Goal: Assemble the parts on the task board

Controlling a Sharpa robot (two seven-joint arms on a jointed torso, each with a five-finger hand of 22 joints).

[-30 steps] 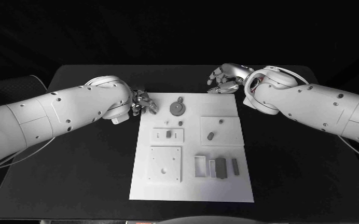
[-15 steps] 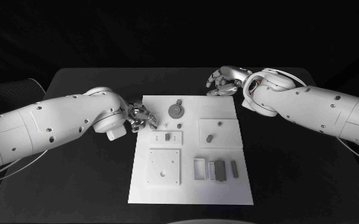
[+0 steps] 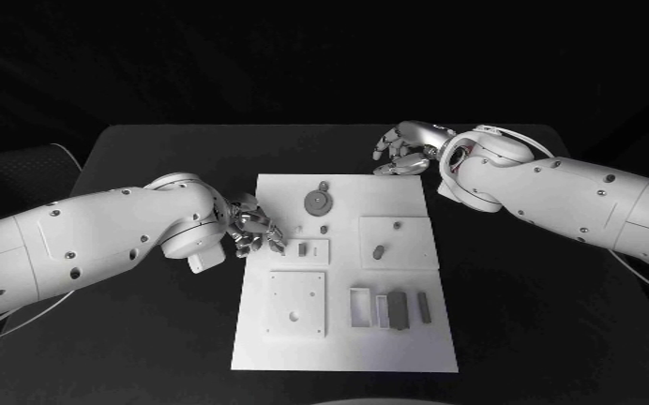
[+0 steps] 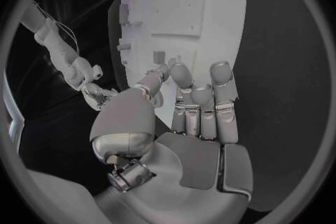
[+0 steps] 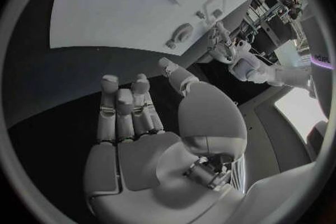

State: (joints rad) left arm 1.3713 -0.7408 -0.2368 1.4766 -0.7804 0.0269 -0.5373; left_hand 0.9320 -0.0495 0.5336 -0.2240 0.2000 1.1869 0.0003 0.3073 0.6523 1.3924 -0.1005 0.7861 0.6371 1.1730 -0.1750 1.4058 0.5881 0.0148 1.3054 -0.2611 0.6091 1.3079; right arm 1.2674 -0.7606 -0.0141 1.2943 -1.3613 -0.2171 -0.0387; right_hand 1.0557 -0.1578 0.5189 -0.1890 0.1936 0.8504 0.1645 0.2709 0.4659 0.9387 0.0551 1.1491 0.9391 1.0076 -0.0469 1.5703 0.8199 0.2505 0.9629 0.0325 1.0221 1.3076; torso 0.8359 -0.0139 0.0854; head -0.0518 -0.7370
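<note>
Task board [image 3: 406, 349] lies mid-bench, grey parts [image 3: 394, 307] grouped on it toward 5 o'clock. Left hand [image 3: 251, 225] at the board's 9 o'clock edge, fingers [image 4: 183, 79] half-curled; whether they pinch a small piece, I cannot tell. Right hand [image 3: 404, 146] hangs off the 1 o'clock corner, fingers loosely spread, empty. Advice: lower the left hand slowly, fingertips aligned squarely over the nearest slot [image 3: 302, 248].

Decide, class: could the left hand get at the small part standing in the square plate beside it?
Probably yes. The left hand sits at the task board's edge, and nothing lies between it and the small part.
</note>
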